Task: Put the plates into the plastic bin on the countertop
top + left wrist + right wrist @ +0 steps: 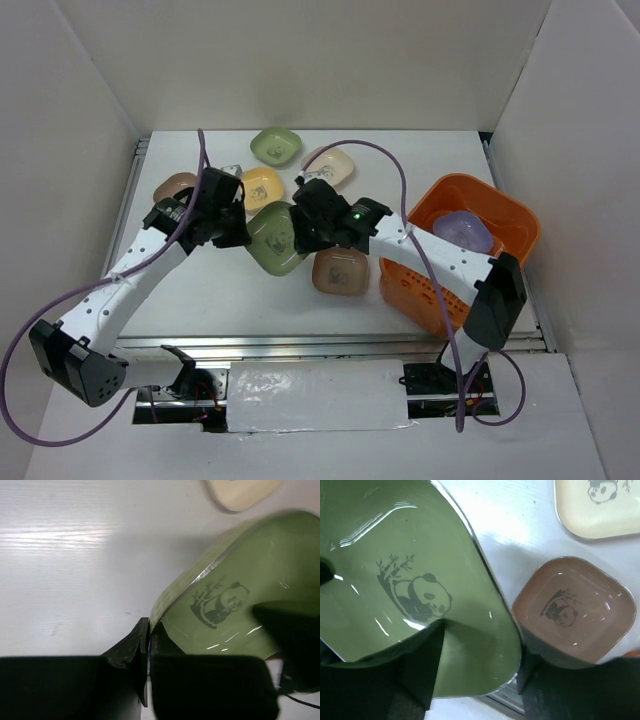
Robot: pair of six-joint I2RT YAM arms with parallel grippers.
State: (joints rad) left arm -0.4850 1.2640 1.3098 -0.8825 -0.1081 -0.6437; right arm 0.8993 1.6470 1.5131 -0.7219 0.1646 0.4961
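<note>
**Both grippers at one green plate, above mid-countertop**

The left gripper (pixel 149 646) is clenched on the rim of a green plate (pixel 235 610). Its two fingers are pinched together with the plate's edge caught between them, one inside the dish and one outside. In the left wrist view the plate looks tilted rather than flat on the surface.

The right gripper (pixel 480 635) is at the opposite side of the same plate. Its jaws stand apart astride the rim, one finger (pixel 422 667) over the inner slope near the panda print and the other just outside the edge. Whether they press on the plate cannot be told.

The green plate is held in the air above the middle of the countertop (pixel 200 300), between the two grippers. A brown plate (pixel 340 272) sits just beside it, toward the near edge and to the right. A yellow plate (pixel 262 186) lies just beyond it, toward the far edge. A second green plate (pixel 276 146) is close to the middle of the far edge, and a cream plate (pixel 332 165) sits to its right. Another brown plate (pixel 172 186) lies toward the left edge, partly hidden by the left arm.

The orange plastic bin (pixel 505 210) stands at the right edge of the countertop, with the right arm reaching across its near side. One lilac plate (pixel 462 230) rests inside it.
</note>
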